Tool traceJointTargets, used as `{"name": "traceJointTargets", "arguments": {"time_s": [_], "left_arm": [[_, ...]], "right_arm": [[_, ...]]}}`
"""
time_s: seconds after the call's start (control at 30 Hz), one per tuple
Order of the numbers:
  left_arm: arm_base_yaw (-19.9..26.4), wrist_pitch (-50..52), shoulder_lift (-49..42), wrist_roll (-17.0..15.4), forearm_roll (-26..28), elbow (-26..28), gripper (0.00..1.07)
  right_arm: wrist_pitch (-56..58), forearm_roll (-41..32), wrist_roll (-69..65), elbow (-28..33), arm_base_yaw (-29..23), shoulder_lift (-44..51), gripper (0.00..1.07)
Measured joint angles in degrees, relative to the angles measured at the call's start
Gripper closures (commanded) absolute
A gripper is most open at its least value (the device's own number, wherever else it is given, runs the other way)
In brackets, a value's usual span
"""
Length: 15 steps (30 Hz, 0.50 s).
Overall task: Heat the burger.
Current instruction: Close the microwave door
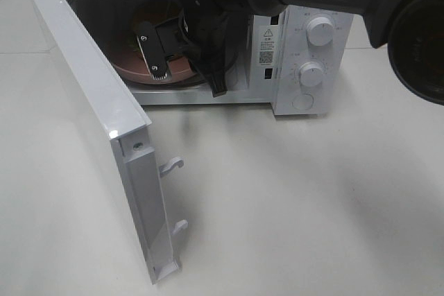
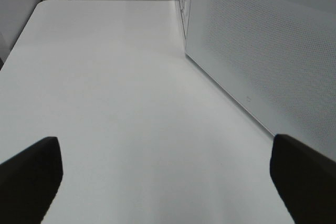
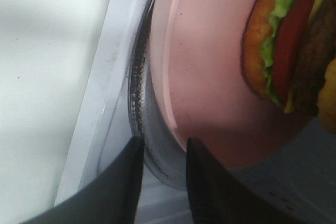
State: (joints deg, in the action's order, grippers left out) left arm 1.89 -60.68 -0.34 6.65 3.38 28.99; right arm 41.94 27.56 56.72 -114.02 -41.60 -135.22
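Observation:
The burger (image 3: 286,51), with its orange bun, green lettuce and red layer, lies on a round pink plate (image 3: 210,77). The plate rests on the glass turntable (image 3: 139,98) inside the microwave (image 1: 305,53). My right gripper (image 3: 164,148) reaches into the oven cavity with its jaws a little apart, astride the plate's near rim and not pinching it. In the exterior high view the right arm hides the burger; only the plate (image 1: 128,67) and both fingers (image 1: 154,50) show. My left gripper (image 2: 168,182) is wide open and empty over the table, beside the microwave's perforated open door (image 2: 262,51).
The microwave door (image 1: 90,95) swings open to the left, its latch hooks (image 1: 172,166) pointing toward the table's middle. Two knobs (image 1: 320,31) sit on the control panel at the right. White tabletop (image 1: 291,206) spreads in front of the oven.

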Motion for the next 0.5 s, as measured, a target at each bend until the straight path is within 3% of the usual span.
{"name": "traceJointTargets", "arguments": {"time_s": [0.5], "left_arm": [[0.0,0.0,0.0,0.0,0.0,0.0,0.05]], "right_arm": [[3.7,-4.2,-1.0,0.2,0.1,2.0,0.75]]}}
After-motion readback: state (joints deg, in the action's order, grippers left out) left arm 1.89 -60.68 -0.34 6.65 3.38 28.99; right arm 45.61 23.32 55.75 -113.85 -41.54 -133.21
